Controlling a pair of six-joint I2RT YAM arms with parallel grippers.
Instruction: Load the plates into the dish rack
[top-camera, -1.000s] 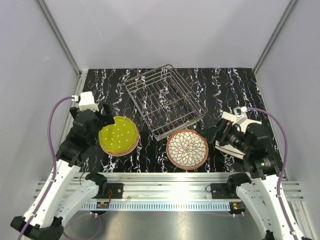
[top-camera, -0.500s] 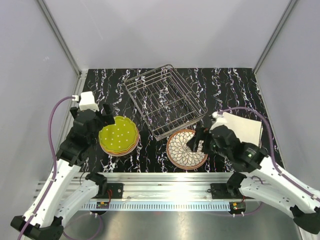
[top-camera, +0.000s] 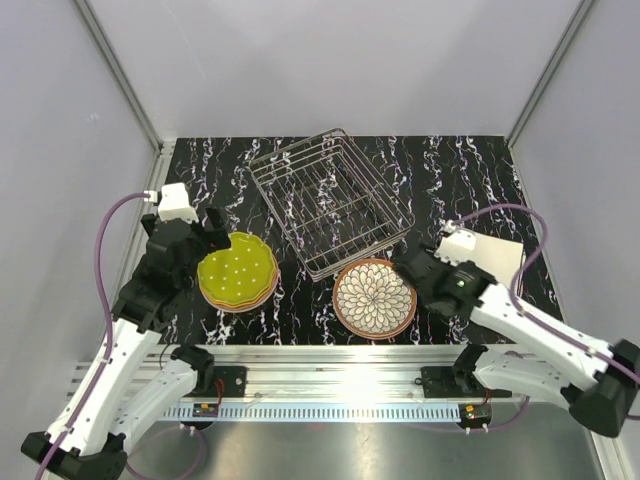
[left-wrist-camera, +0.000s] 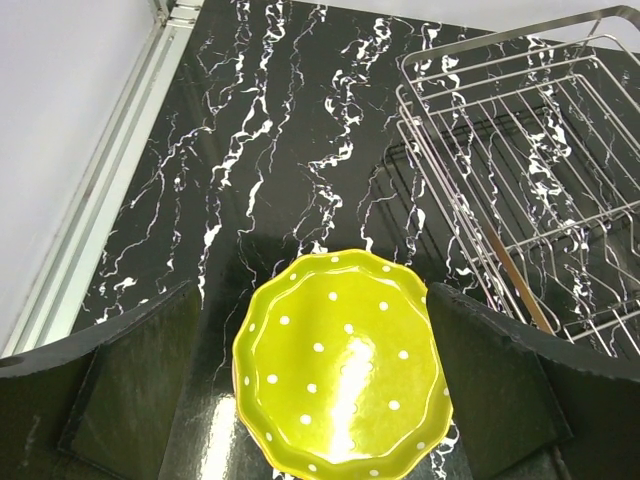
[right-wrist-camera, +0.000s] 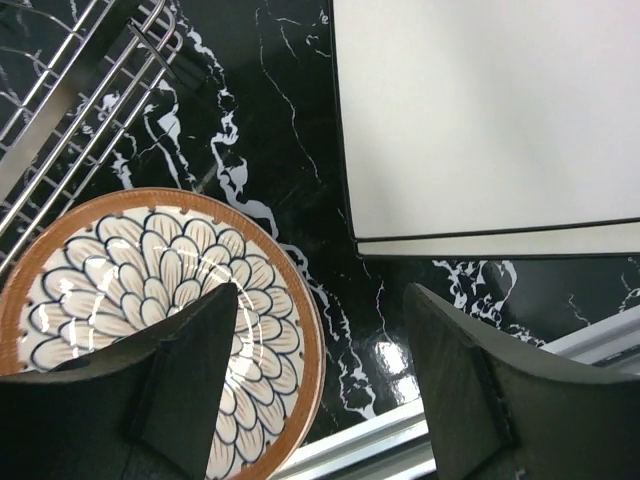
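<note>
From above, the wire dish rack (top-camera: 332, 203) sits askew in the middle of the black marbled tabletop (top-camera: 450, 165), toward the far edge, with no plate in it. Near the left edge lies a lime-green dotted plate (top-camera: 237, 269) on top of a small stack, with an orange rim (top-camera: 268, 291) showing under it. My left fingers (top-camera: 212, 225) are beside that stack on its left. The brown-rimmed petal-patterned plate (top-camera: 373, 297) lies flat near the near edge, just in front of the rack's near corner. My right fingers (top-camera: 412, 265) are at its right rim. The cream square plates (top-camera: 497, 262) lie by the right edge, partly under my right arm.

From my left wrist, my left fingers (left-wrist-camera: 140, 380) stand wide apart and hold nothing. The lime-green plate (left-wrist-camera: 340, 370) lies flat on its stack between and ahead of them. The dish rack (left-wrist-camera: 520, 180) is off to the right, apart from the plate.

From my right wrist, my right fingers (right-wrist-camera: 190, 380) are parted with a clear gap and grip nothing. One is over the petal-patterned plate (right-wrist-camera: 130, 280) and the other over bare tabletop (right-wrist-camera: 270, 120), so the plate's right rim falls in the gap. I cannot tell whether either finger touches it. The cream square plates (right-wrist-camera: 490, 110) lie flat just beyond, a second rim showing beneath the top one. A corner of the dish rack (right-wrist-camera: 90, 70) is at the upper left.
</note>
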